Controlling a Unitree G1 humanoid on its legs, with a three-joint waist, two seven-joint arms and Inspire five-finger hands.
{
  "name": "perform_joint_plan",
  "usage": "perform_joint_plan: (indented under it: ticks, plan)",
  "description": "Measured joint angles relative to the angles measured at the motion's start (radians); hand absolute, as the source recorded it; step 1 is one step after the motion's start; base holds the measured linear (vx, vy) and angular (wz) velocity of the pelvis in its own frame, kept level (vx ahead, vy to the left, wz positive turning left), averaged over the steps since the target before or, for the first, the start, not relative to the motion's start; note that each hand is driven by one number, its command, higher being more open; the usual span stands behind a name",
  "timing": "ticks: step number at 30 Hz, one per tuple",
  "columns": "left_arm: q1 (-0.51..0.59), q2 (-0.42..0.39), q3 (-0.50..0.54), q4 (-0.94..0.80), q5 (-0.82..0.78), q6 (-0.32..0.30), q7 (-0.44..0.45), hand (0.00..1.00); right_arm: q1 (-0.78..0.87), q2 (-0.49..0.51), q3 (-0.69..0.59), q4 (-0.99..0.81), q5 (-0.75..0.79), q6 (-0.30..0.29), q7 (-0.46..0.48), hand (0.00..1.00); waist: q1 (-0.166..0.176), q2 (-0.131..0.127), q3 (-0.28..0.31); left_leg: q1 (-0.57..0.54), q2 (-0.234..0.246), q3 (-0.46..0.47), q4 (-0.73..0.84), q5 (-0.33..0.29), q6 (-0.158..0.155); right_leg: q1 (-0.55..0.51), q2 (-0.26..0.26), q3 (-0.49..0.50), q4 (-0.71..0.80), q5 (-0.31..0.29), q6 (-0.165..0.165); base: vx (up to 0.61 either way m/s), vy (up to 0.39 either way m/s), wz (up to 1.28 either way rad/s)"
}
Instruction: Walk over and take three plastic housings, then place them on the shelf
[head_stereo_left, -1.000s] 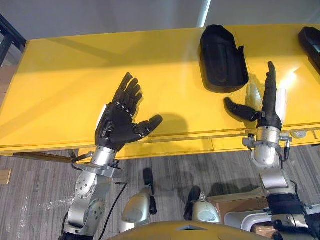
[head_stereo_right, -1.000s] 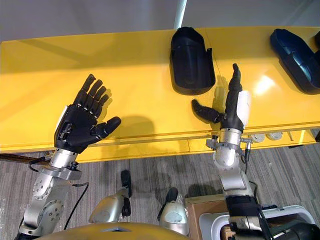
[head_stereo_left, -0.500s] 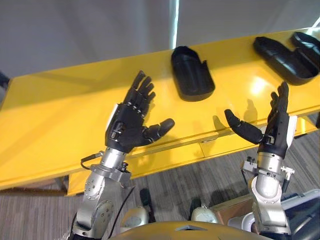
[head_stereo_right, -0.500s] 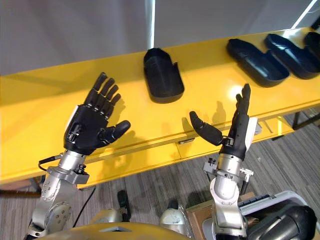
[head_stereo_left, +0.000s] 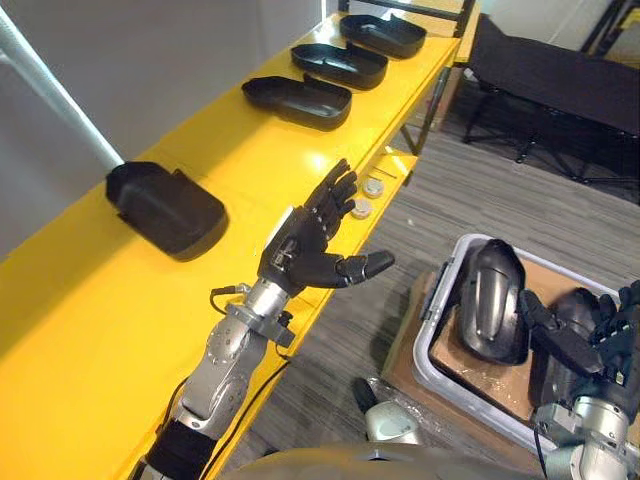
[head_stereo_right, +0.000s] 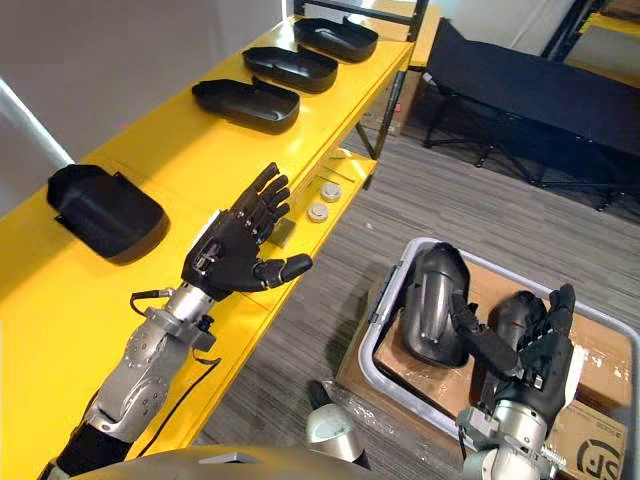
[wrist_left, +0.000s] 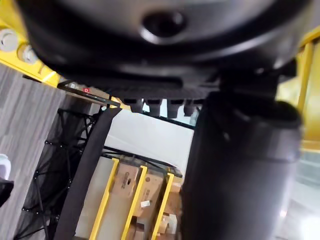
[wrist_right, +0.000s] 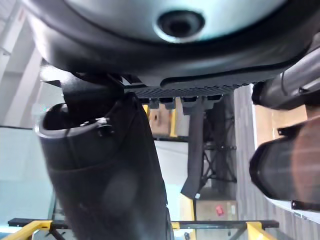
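The left hand (head_stereo_left: 305, 255) is seen spread wide, thumb out, near the centre of the head view over the edge of the yellow shelf (head_stereo_left: 130, 300), and nothing is held in it. The right hand (head_stereo_right: 545, 350) is held open and empty at 4 o'clock, just above a pale bin (head_stereo_right: 388, 292) in which two black plastic housings (head_stereo_right: 432, 305) (head_stereo_right: 512, 312) are stood. Four more housings (head_stereo_left: 165, 208) (head_stereo_left: 298, 100) (head_stereo_left: 340, 63) (head_stereo_left: 385, 33) are laid along the shelf from 9 to 12 o'clock.

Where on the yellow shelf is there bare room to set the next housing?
Bare shelf lies on the robot's side of the lone housing, and again between it and the far row of housings, beside the open left hand. The far end is crowded: three housings lie close together.
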Motion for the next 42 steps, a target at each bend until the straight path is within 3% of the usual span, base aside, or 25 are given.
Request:
perform_joint_plan:
  ticks: [2, 3, 5, 6, 9, 12, 16, 18, 21, 22, 23, 24, 25, 26, 27, 28, 31, 33, 35, 37, 38, 39, 40, 42]
  plan:
    - [-0.008, -0.006, -0.006, 0.000, 0.003, 0.000, 0.011, 1.00, -0.024, -0.002, 0.011, 0.002, 0.002, -0.019, 0.044, 1.00, 0.004, 0.002, 0.001, -0.025, 0.013, -0.010, 0.046, -0.014, 0.001, -0.009, 0.006, -0.003, 0.001, 0.000, 0.000, -0.05, -0.093, 0.04]
    - [-0.007, -0.013, -0.008, 0.000, 0.024, 0.000, 0.024, 1.00, -0.050, -0.007, 0.022, 0.002, 0.003, -0.030, 0.068, 1.00, 0.013, 0.004, 0.002, -0.060, 0.031, -0.061, 0.121, -0.046, 0.013, -0.015, 0.007, -0.003, 0.001, 0.000, -0.001, -0.06, -0.106, -0.07]
    - [-0.001, -0.015, -0.010, 0.000, 0.034, 0.000, 0.050, 1.00, -0.125, -0.045, 0.051, 0.009, 0.003, -0.032, 0.092, 1.00, 0.054, 0.021, 0.004, -0.114, 0.050, -0.249, 0.223, -0.105, 0.047, -0.025, 0.013, 0.024, 0.000, 0.008, -0.011, -0.07, -0.077, -0.32]
    - [0.003, -0.015, -0.009, 0.000, 0.035, 0.000, 0.065, 1.00, -0.190, -0.091, 0.084, 0.035, 0.002, -0.033, 0.101, 1.00, 0.076, 0.039, 0.008, -0.143, 0.055, -0.361, 0.277, -0.145, 0.043, -0.028, 0.020, 0.041, -0.004, 0.013, -0.016, -0.06, -0.009, -0.37]
    - [0.066, -0.019, -0.004, -0.025, 0.035, 0.000, 0.070, 1.00, -0.324, -0.153, 0.160, 0.108, -0.005, -0.022, 0.106, 1.00, 0.126, 0.066, 0.017, -0.178, 0.044, -0.530, 0.344, -0.201, 0.026, -0.028, 0.021, 0.061, -0.014, 0.020, -0.006, -0.09, 0.071, -0.23]
    - [0.151, -0.027, 0.002, -0.059, 0.035, -0.001, 0.064, 1.00, -0.335, -0.152, 0.199, 0.111, -0.005, 0.003, 0.106, 1.00, 0.176, 0.075, 0.021, -0.181, 0.015, -0.582, 0.334, -0.241, 0.009, -0.027, -0.001, 0.051, -0.026, 0.019, -0.006, -0.10, 0.134, 0.09]
    - [0.156, -0.033, -0.007, -0.060, 0.035, -0.017, 0.050, 1.00, -0.283, -0.121, 0.233, 0.141, -0.004, 0.018, 0.082, 1.00, 0.173, 0.074, 0.024, -0.215, -0.036, -0.628, 0.346, -0.226, 0.020, -0.058, -0.045, 0.023, 0.039, 0.003, 0.016, 0.00, 0.121, 0.31]
    - [0.146, -0.031, -0.021, -0.060, 0.035, -0.018, 0.041, 1.00, -0.254, -0.076, 0.245, 0.184, -0.004, 0.023, 0.063, 1.00, 0.171, 0.060, 0.034, -0.220, -0.044, -0.655, 0.392, -0.246, 0.026, -0.076, -0.046, 0.031, 0.098, -0.011, 0.024, 0.01, 0.103, -0.20]
    - [0.131, -0.029, -0.022, -0.061, 0.034, -0.018, 0.025, 1.00, -0.187, -0.025, 0.248, 0.183, -0.004, 0.022, 0.069, 1.00, 0.159, 0.022, 0.088, -0.174, -0.049, -0.613, 0.446, -0.296, 0.046, -0.059, -0.047, 0.062, 0.137, -0.006, 0.033, -0.08, 0.178, -0.57]
    - [0.131, -0.024, -0.021, -0.061, 0.035, -0.017, 0.025, 1.00, -0.171, -0.010, 0.250, 0.175, -0.001, 0.017, 0.075, 1.00, 0.160, -0.004, 0.104, -0.160, -0.060, -0.578, 0.463, -0.308, 0.064, -0.067, -0.058, 0.054, 0.150, 0.007, 0.051, -0.17, 0.141, -0.86]
    - [0.130, -0.020, -0.019, -0.060, 0.035, -0.013, 0.028, 1.00, -0.169, -0.006, 0.256, 0.168, 0.009, 0.014, 0.084, 1.00, 0.157, -0.014, 0.113, -0.159, -0.062, -0.548, 0.466, -0.311, 0.076, -0.082, -0.062, 0.041, 0.149, 0.040, 0.057, -0.27, 0.096, -0.97]
    - [0.129, -0.028, -0.013, -0.059, 0.035, -0.003, 0.027, 1.00, -0.176, -0.005, 0.267, 0.163, 0.020, 0.006, 0.093, 1.00, 0.158, -0.003, 0.118, -0.162, -0.043, -0.501, 0.458, -0.306, 0.091, -0.088, -0.064, 0.007, 0.122, 0.080, 0.057, -0.31, 0.076, -1.05]
    - [0.127, -0.033, 0.000, -0.055, 0.035, 0.006, 0.025, 1.00, -0.187, -0.008, 0.292, 0.149, 0.037, -0.003, 0.095, 1.00, 0.165, -0.002, 0.120, -0.164, -0.041, -0.454, 0.446, -0.292, 0.106, -0.131, -0.078, -0.095, 0.247, 0.006, -0.021, -0.31, 0.071, -0.95]
    - [0.127, -0.034, 0.006, -0.055, 0.035, 0.007, 0.025, 1.00, -0.200, -0.011, 0.306, 0.149, 0.036, -0.011, 0.094, 1.00, 0.170, -0.002, 0.118, -0.166, -0.039, -0.433, 0.434, -0.281, 0.113, -0.153, -0.089, -0.140, 0.321, -0.042, -0.049, -0.25, 0.082, -0.96]
    - [0.127, -0.034, 0.023, -0.054, 0.034, 0.007, 0.018, 1.00, -0.241, -0.019, 0.335, 0.155, 0.032, -0.020, 0.089, 1.00, 0.179, 0.013, 0.119, -0.177, -0.029, -0.400, 0.411, -0.255, 0.120, -0.182, -0.118, -0.213, 0.458, -0.114, -0.108, -0.19, 0.054, -0.79]
    - [0.127, -0.041, 0.043, -0.048, 0.034, 0.007, 0.001, 1.00, -0.296, -0.024, 0.376, 0.191, 0.026, -0.041, 0.078, 1.00, 0.194, 0.038, 0.120, -0.187, -0.005, -0.381, 0.395, -0.229, 0.118, -0.180, -0.158, -0.269, 0.565, -0.149, -0.133, -0.17, 0.031, -0.75]
    - [0.127, -0.057, 0.053, -0.029, 0.034, 0.001, -0.026, 1.00, -0.385, -0.023, 0.452, 0.302, -0.015, -0.062, 0.029, 1.00, 0.230, 0.049, 0.115, -0.220, 0.041, -0.356, 0.377, -0.181, 0.103, -0.125, -0.271, -0.303, 0.673, -0.164, -0.142, -0.16, -0.137, -0.44]
    - [0.139, -0.058, 0.055, -0.002, 0.021, -0.002, -0.044, 1.00, -0.417, -0.003, 0.496, 0.336, -0.058, -0.062, -0.012, 1.00, 0.263, 0.044, 0.109, -0.266, 0.087, -0.342, 0.377, -0.133, 0.068, -0.058, -0.368, -0.274, 0.659, -0.155, -0.128, -0.15, -0.324, -0.45]
    - [0.156, -0.056, 0.054, 0.024, -0.006, -0.002, -0.042, 1.00, -0.423, 0.008, 0.514, 0.335, -0.098, -0.061, -0.023, 1.00, 0.263, 0.029, 0.101, -0.297, 0.129, -0.322, 0.394, -0.096, 0.034, -0.032, -0.402, -0.237, 0.569, -0.136, -0.101, -0.17, -0.496, -0.63]
    - [0.154, -0.049, 0.055, 0.052, -0.014, 0.002, -0.029, 1.00, -0.408, 0.011, 0.520, 0.333, -0.123, -0.046, -0.023, 1.00, 0.252, -0.006, 0.084, -0.320, 0.172, -0.316, 0.410, -0.054, -0.016, 0.026, -0.385, -0.239, 0.376, -0.067, 0.009, -0.17, -0.604, -0.56]
    - [0.152, -0.057, 0.051, 0.070, -0.015, 0.006, -0.012, 1.00, -0.397, 0.000, 0.507, 0.333, -0.121, -0.022, -0.019, 1.00, 0.246, -0.009, 0.074, -0.319, 0.205, -0.330, 0.387, -0.014, -0.045, 0.055, -0.359, -0.284, 0.343, -0.175, 0.153, -0.15, -0.553, -0.33]
    - [0.155, -0.079, 0.035, 0.074, -0.017, 0.018, 0.001, 1.00, -0.372, -0.013, 0.492, 0.333, -0.115, -0.008, -0.015, 1.00, 0.233, 0.007, 0.064, -0.318, 0.228, -0.361, 0.345, 0.027, -0.045, 0.060, -0.324, -0.318, 0.334, -0.239, 0.151, -0.19, -0.682, -0.25]
    - [0.157, -0.107, 0.001, 0.074, -0.025, 0.042, 0.007, 1.00, -0.343, -0.041, 0.444, 0.334, -0.116, 0.002, -0.011, 1.00, 0.218, 0.032, 0.054, -0.317, 0.258, -0.407, 0.289, 0.079, -0.021, 0.059, -0.277, -0.354, 0.334, -0.285, 0.148, -0.14, -0.493, -0.05]
    - [0.167, -0.131, -0.051, 0.071, -0.058, 0.069, -0.009, 1.00, -0.274, -0.083, 0.366, 0.336, -0.116, 0.021, -0.011, 1.00, 0.191, 0.066, 0.035, -0.308, 0.278, -0.454, 0.264, 0.134, 0.032, 0.066, -0.227, -0.372, 0.346, -0.306, 0.123, -0.08, -0.473, -0.02]
